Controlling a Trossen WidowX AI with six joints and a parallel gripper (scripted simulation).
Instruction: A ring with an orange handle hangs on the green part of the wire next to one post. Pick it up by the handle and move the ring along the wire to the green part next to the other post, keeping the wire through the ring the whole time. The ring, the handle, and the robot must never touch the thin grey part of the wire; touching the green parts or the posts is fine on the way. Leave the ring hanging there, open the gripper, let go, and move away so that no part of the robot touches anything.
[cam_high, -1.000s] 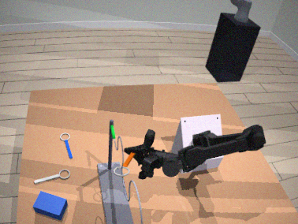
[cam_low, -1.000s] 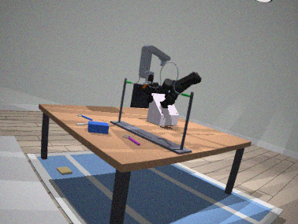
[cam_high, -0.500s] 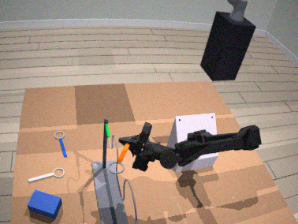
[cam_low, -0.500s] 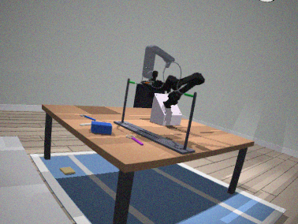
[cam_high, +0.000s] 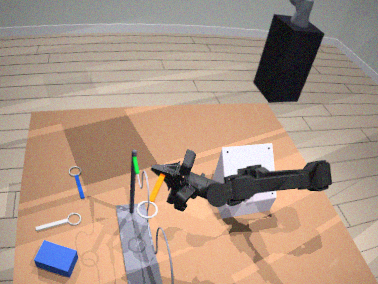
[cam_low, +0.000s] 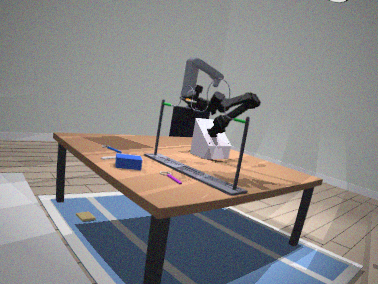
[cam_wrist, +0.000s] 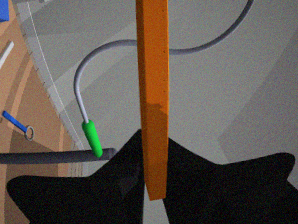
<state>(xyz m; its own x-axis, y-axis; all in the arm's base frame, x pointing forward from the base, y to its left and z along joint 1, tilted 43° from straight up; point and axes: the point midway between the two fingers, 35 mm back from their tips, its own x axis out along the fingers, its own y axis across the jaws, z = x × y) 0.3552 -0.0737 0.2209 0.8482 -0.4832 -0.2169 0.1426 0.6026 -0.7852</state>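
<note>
The orange handle (cam_high: 157, 187) (cam_wrist: 152, 76) slopes down to its white ring (cam_high: 156, 210), held in the air beside the near post (cam_high: 133, 187). My gripper (cam_high: 163, 174) (cam_low: 193, 101) (cam_wrist: 146, 134) is shut on the handle's upper end. The green part of the wire (cam_high: 135, 163) (cam_wrist: 92, 137) (cam_low: 167, 104) tops that post, left of the handle in the wrist view. The thin grey wire (cam_high: 144, 178) (cam_wrist: 127, 44) loops close behind the handle. The ring itself is out of the wrist view, and I cannot tell whether it touches the wire. The other post (cam_low: 241, 150) carries its own green part (cam_low: 240, 120).
A grey base rail (cam_high: 137, 245) (cam_low: 195, 172) joins the posts. A white box (cam_high: 247, 172) (cam_low: 210, 140) stands under my arm. A blue-handled ring (cam_high: 78, 183), a white-handled ring (cam_high: 55, 223) and a blue block (cam_high: 56, 257) (cam_low: 128, 161) lie to the left. A black pedestal (cam_high: 289, 57) stands beyond the table.
</note>
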